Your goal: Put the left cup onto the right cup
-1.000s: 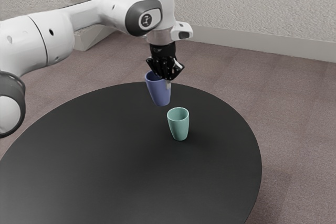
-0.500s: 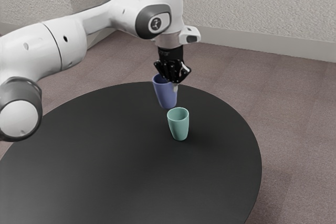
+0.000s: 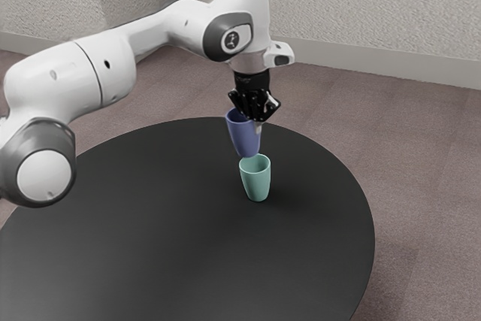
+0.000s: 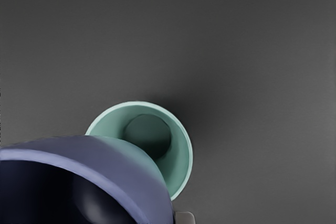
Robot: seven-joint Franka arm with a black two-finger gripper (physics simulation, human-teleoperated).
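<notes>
Gripping: your gripper [image 3: 254, 116] pinches the blue cup [image 3: 244, 139] by its thin rim wall, jaws pressed together on the side toward the exterior view's right.
Blue cup: it hangs in the air, tilted, mouth leaning toward the exterior view's left, base just over the green cup [image 3: 255, 180]. You cannot tell whether base and rim touch.
Wrist check: the blue cup [image 4: 105, 166] overlaps only part of the green cup [image 4: 181, 153] mouth, so the two look off-centre.
Green cup: upright and mouth up, alone on the round black table [image 3: 150, 246].
Handling: judge both cups as light, rigid and smooth-walled. A pinch on one wall lets the cup pivot, which fits the tilt you see.
Hold point: the rim suits this job, since it leaves the tapered base free to enter.
Risk: an off-centre or slanted base could nudge or tip the light green cup.
</notes>
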